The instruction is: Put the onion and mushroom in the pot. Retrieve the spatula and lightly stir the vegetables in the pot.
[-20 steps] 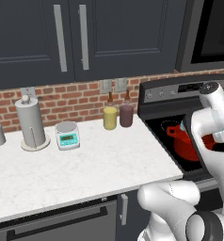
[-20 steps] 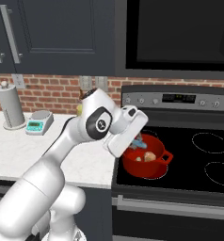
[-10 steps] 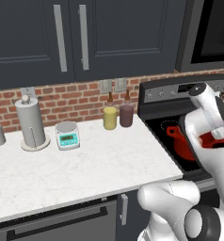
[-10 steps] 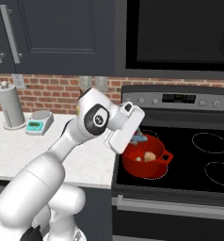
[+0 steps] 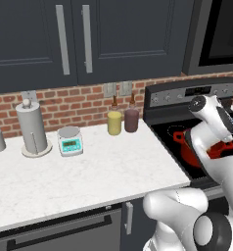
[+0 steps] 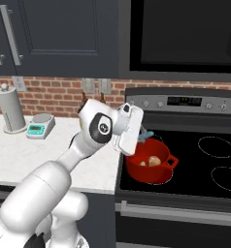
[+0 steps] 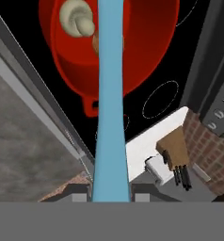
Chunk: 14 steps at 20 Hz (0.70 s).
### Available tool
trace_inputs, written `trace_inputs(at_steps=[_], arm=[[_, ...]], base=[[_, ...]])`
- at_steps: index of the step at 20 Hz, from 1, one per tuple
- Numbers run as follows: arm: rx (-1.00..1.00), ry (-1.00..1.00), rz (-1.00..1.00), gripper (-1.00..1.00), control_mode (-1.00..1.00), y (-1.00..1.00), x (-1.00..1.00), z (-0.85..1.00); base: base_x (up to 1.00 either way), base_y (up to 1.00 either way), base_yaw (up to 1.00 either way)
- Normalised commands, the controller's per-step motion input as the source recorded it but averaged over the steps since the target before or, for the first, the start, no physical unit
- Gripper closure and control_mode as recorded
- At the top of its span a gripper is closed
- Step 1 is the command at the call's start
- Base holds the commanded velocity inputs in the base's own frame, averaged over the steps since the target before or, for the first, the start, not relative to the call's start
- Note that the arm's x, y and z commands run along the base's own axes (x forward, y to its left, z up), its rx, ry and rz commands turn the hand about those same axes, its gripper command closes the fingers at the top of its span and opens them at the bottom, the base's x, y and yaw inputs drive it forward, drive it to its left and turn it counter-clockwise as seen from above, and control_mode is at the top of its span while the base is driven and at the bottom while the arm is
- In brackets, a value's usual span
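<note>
Hand [image 7: 111, 197] first: its two dark tips are pressed tight on the near end of the spatula [image 7: 110, 103], one tip on either side of the thin handle, and I see nothing else touched. From the hand view the light-blue strip runs straight away from the tips, and it is held above the pot [image 7: 132, 52], not in it. That red pot sits on the black stove top [image 6: 195, 169], on the burner nearest the edge where the stove meets the white bench [image 5: 79, 171]. Inside it lies the pale mushroom [image 7: 76, 19], and just beside the blue strip a sliver of the onion [image 7: 96, 43] shows, mostly hidden behind it. I judge the spatula light, stiff and smooth, so a firm pinch near the handle's end suits it, but a long lever held at one end may twist in the grip if the blade catches on the pot wall. Both vegetables look small, light and ready to roll, so gentle sweeps should move them. In the right base view the spatula [image 6: 145, 137] pokes out past the hand toward the pot [image 6: 149, 167].
</note>
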Motion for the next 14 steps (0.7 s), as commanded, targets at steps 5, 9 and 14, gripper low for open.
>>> trace_inputs(at_steps=[5, 9, 14], arm=[[0.0, 0.12, 0.28, 1.0, -1.0, -0.38, 0.2, 0.01], [0.0, 0.05, 0.14, 1.0, -1.0, -0.18, 0.17, 0.0], [-0.03, 0.07, 0.24, 1.0, -1.0, 0.0, 0.26, 0.0]], base=[[0.0, 0.0, 0.0], [0.0, 0.0, 0.0], [0.0, 0.0, 0.0]])
